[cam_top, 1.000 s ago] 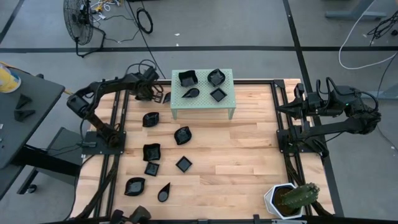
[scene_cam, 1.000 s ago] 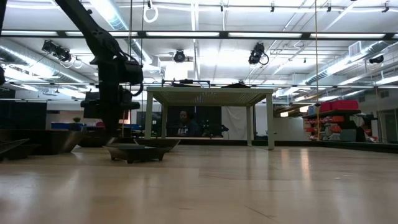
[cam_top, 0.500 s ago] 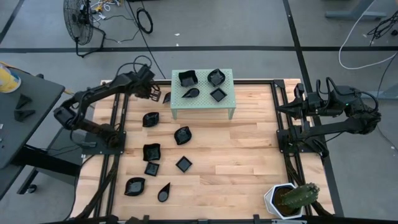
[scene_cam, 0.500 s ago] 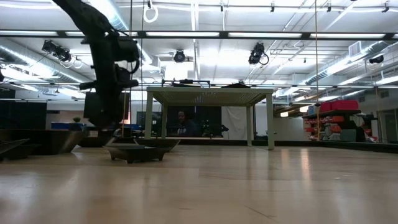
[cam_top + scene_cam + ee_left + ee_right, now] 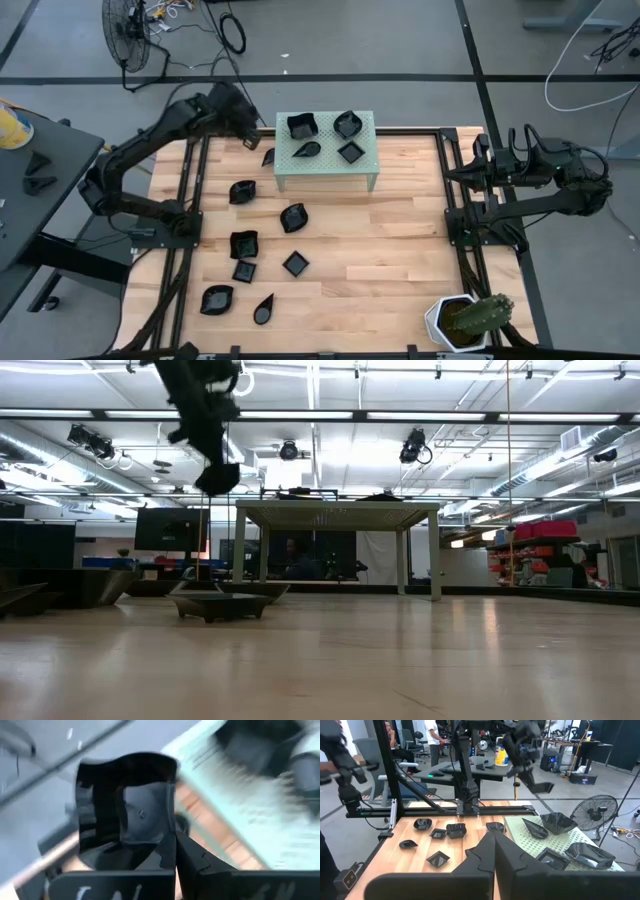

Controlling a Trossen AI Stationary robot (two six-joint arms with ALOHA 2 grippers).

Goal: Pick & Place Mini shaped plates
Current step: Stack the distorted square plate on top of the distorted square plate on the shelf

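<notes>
The left gripper (image 5: 243, 127) is held raised above the table's far left corner, its fingers clamped on one mini shaped plate (image 5: 135, 815), a glossy black dish seen pinched by its rim in the left wrist view. Just beside it, toward the table's middle, the pale green stand (image 5: 324, 175) is found, with four black dishes (image 5: 301, 125) resting on top. One leaf-shaped dish (image 5: 268, 157) lies on the wood between gripper and stand. Farther off, seven more dishes (image 5: 294, 217) are scattered over the table (image 5: 400, 250). The right gripper (image 5: 478, 172) is parked at the right edge, fingers closed on nothing. A cactus pot (image 5: 462, 320) stands at the near right corner.
</notes>
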